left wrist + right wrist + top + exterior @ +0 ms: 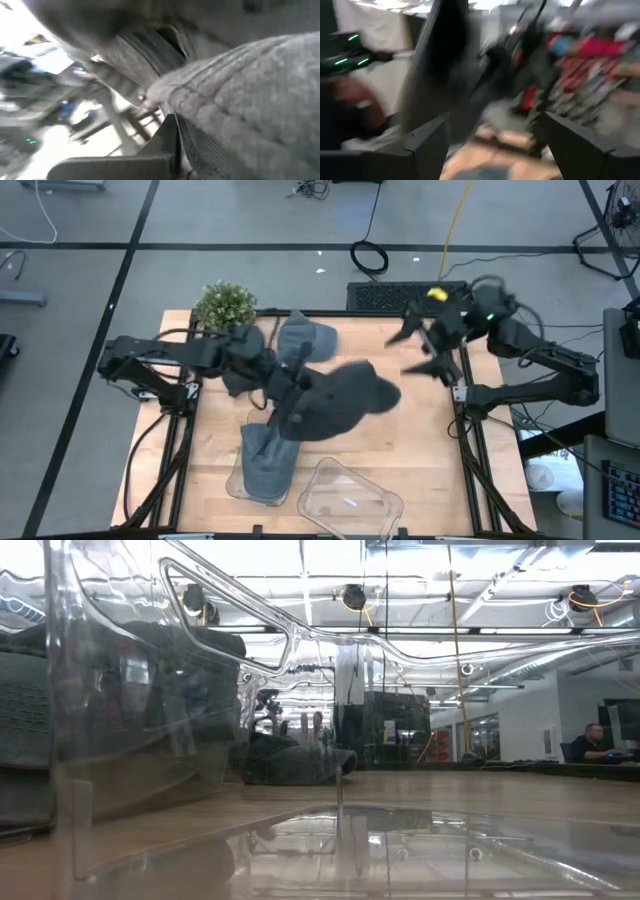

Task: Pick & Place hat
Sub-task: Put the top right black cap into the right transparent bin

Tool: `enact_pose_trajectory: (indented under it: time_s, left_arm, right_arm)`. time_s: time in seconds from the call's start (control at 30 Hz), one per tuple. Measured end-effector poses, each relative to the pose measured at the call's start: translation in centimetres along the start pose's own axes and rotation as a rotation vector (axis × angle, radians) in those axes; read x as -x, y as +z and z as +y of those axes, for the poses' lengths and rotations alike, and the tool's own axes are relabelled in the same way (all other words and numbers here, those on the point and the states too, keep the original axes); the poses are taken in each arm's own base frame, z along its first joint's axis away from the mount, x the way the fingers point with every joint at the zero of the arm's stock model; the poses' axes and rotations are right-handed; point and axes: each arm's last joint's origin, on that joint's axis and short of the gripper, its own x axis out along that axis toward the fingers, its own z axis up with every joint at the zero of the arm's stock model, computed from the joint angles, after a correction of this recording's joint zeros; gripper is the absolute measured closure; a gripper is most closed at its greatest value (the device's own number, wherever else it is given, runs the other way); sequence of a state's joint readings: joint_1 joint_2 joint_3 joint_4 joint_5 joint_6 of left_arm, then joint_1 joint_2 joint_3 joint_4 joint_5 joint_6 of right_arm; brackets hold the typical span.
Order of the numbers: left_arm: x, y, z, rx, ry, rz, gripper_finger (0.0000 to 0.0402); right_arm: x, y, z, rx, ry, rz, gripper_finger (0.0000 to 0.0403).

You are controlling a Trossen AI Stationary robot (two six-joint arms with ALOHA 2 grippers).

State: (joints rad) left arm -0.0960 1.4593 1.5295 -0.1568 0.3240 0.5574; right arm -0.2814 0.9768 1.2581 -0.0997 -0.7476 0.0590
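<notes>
In the high view a dark grey hat is blurred over the middle of the table, at the end of my left gripper, which is shut on it. A lighter grey hat lies behind it toward the far edge. Another grey hat sits at the near edge against a clear container. My right gripper is open above the table's far right corner and touches nothing. The left wrist view is filled by grey ribbed cloth. My left gripper holds the dark grey hat by its left edge, coming level from the table's left. In the left wrist view the ribbed cloth lies right against one dark finger. The hat hides the rest of the hold.
A small potted plant stands at the far left corner. Clear plastic containers sit at the near edge and fill the low view. Bare wood lies on the right half. A person sits far off in the room.
</notes>
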Motion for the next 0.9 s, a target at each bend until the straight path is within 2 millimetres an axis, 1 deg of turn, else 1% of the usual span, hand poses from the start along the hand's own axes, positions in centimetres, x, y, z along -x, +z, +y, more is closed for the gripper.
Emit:
enact_pose_trajectory:
  time_s: [0.07,0.1,0.2,0.23,0.3,0.37,0.4,0.43,0.53,0.6,0.67,0.73,0.9]
  left_arm:
    - [1.2,0.7,-0.4,0.003,0.061,0.068,0.0393]
    - [1.5,0.9,-0.4,0.002,0.102,0.087,0.0393]
    - [2.9,1.5,-0.2,0.017,0.203,0.155,0.0393]
    - [3.1,1.5,-0.1,0.022,0.229,0.164,0.0393]
    - [3.4,1.7,0.2,0.026,0.289,0.176,0.0393]
    - [3.7,1.5,0.3,0.037,0.32,0.219,0.0393]
    - [3.7,1.5,0.4,0.04,0.335,0.22,0.0393]
    - [3.8,1.3,0.6,0.045,0.354,0.227,0.0393]
    - [4.0,1.1,1.1,0.078,0.387,0.238,0.0393]
    - [4.1,0.9,1.4,0.104,0.401,0.239,0.0393]
    - [4.2,0.8,1.6,0.128,0.41,0.236,0.0393]
    - [4.3,0.7,1.8,0.156,0.423,0.232,0.0393]
    - [4.5,0.5,2.1,0.206,0.442,0.229,0.0393]
  right_arm:
    - [-1.2,-1.8,0.9,-0.048,0.089,0.037,0.012]
    - [-2.0,-2.9,1.5,-0.062,0.122,0.059,0.0131]
    - [-5.1,-6.7,3.5,-0.059,0.173,0.172,0.0185]
    - [-6.2,-8.0,4.2,-0.055,0.182,0.23,0.021]
    - [-8.1,-10.4,5.4,-0.051,0.2,0.36,0.0272]
    - [-10.0,-12.4,6.3,-0.033,0.197,0.481,0.0345]
    - [-10.9,-13.3,6.8,-0.017,0.2,0.54,0.0373]
    - [-11.8,-14.1,7.2,-0.005,0.201,0.585,0.0386]
    - [-14.9,-15.8,8.6,0.007,0.243,0.668,0.0395]
    - [-16.7,-17.3,9.4,0.018,0.282,0.743,0.04]
    - [-18.4,-19.2,10.0,0.056,0.284,0.819,0.0401]
    - [-19.6,-21.1,10.0,0.083,0.259,0.892,0.0402]
    - [-22.2,-24.1,9.3,0.123,0.228,0.928,0.0403]
